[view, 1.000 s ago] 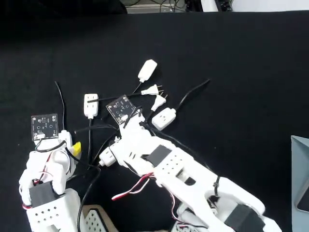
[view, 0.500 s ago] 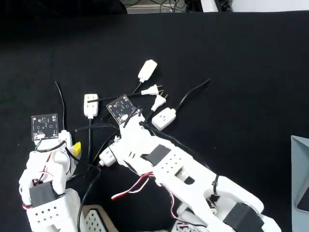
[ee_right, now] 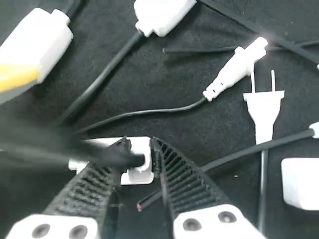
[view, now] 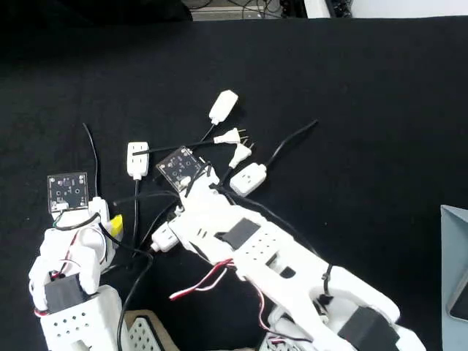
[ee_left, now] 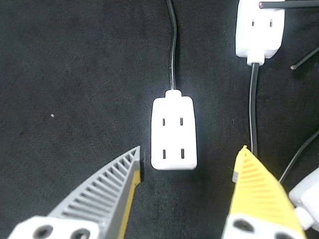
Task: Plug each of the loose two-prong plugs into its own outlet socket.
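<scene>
Your left gripper (ee_left: pixel 190 148) has fingers spread wide, with the white outlet socket (ee_left: pixel 173 133) at frame centre between the tips. Your right gripper (ee_right: pixel 139 142): fingers closed together above a white block (ee_right: pixel 134 174), lower centre. The two-prong plug (ee_right: pixel 263 107) lies flat at right, untouched.

Bright even light, white socket (ee_left: pixel 173 133) glaring
</scene>
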`<state>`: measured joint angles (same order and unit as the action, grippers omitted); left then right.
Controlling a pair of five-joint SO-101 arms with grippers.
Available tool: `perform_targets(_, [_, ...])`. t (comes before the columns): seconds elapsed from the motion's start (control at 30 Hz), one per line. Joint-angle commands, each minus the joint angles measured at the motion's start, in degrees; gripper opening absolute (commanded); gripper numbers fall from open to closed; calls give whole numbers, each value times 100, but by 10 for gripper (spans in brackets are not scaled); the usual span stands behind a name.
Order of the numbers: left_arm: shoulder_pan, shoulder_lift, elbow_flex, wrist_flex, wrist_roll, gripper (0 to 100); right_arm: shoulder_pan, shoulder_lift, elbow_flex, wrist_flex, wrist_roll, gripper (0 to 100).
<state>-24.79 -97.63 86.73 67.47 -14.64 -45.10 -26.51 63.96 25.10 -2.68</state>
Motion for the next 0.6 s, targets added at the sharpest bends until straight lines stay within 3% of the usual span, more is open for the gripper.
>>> perform_targets(0.0, [-40, -35, 4, -88, 35, 295, 79, -22, 40, 18, 114, 11])
perform_targets(0.4, [-40, -35, 13, -88, 26, 295, -360, 699, -259, 35, 220, 11])
perform_targets(0.57, [-40, -35, 22, -88, 26, 295, -360, 1349, -910, 686, 220, 11])
